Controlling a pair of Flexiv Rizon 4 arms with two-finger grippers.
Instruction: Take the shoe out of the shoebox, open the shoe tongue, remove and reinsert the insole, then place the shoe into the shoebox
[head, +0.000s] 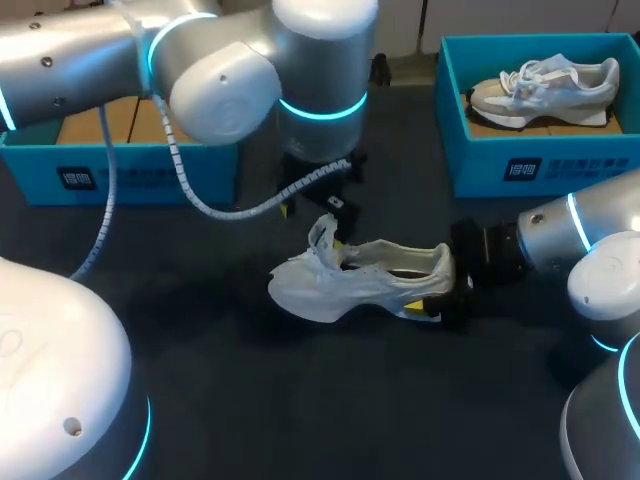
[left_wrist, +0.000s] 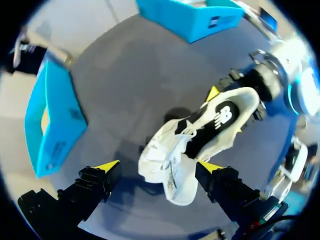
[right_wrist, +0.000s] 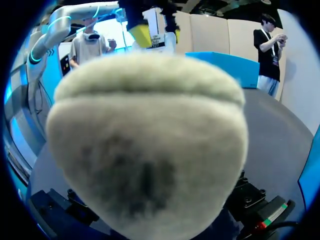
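Note:
A white shoe (head: 360, 278) lies on the dark table, toe toward my left. Its tongue (head: 323, 238) stands up and the dark insole (left_wrist: 212, 124) shows inside. My right gripper (head: 447, 290) is shut on the shoe's heel, one yellow tip (left_wrist: 213, 93) on each side of it. In the right wrist view the heel (right_wrist: 145, 145) fills the space ahead and hides the fingertips. My left gripper (left_wrist: 157, 167) hangs open just above the toe and tongue, touching nothing that I can see. The open blue shoebox (head: 500, 160) stands at the back right.
A second grey-white shoe (head: 545, 88) lies inside the blue shoebox. Another blue box (head: 120, 170) lined with cardboard stands at the back left, under my left arm. Dark table surface spreads in front of the shoe.

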